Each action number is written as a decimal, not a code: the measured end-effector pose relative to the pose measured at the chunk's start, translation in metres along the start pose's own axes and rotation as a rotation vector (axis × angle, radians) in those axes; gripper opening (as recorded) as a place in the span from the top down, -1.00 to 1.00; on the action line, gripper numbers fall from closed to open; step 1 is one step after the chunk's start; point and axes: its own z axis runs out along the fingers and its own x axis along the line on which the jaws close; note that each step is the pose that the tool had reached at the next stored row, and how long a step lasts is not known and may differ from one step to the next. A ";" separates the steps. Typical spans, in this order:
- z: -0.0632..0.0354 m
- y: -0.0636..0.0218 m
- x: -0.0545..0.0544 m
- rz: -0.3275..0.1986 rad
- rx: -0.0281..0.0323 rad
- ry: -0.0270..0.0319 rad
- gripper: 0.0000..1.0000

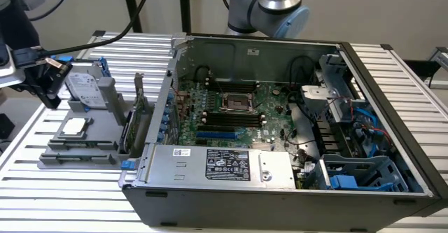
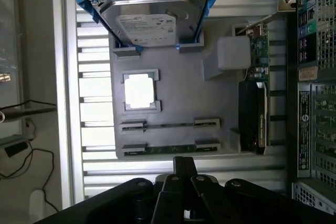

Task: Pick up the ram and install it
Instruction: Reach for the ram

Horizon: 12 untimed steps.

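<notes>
Currently | gripper point(image 2: 184, 165): I read it closed, holding nothing | ram point(image 2: 169, 149): seated edge-up in the slot of the grey fixture tray point(image 2: 178, 93) nearest the gripper, just beyond its tips, apart from them | tray sits beside open computer case point(image 1: 280, 204).

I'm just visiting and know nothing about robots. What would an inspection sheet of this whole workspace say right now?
Surface: slatted metal table carrying an open computer case and a grey holder tray.
Job's things: ram, a green stick on edge in the tray; motherboard exposed inside the case.
Clutter: hard drive, processor chip and expansion card on the same tray.
Grippers: gripper above the tray edge nearest the ram, apart from it.
Cables: black cable towards the arm's wrist; blue cables inside the case.
Surroundings: plain wall, black poles.
</notes>
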 end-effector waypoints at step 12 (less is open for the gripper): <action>0.0067 -0.0044 -0.001 -0.018 0.0079 0.0004 0.79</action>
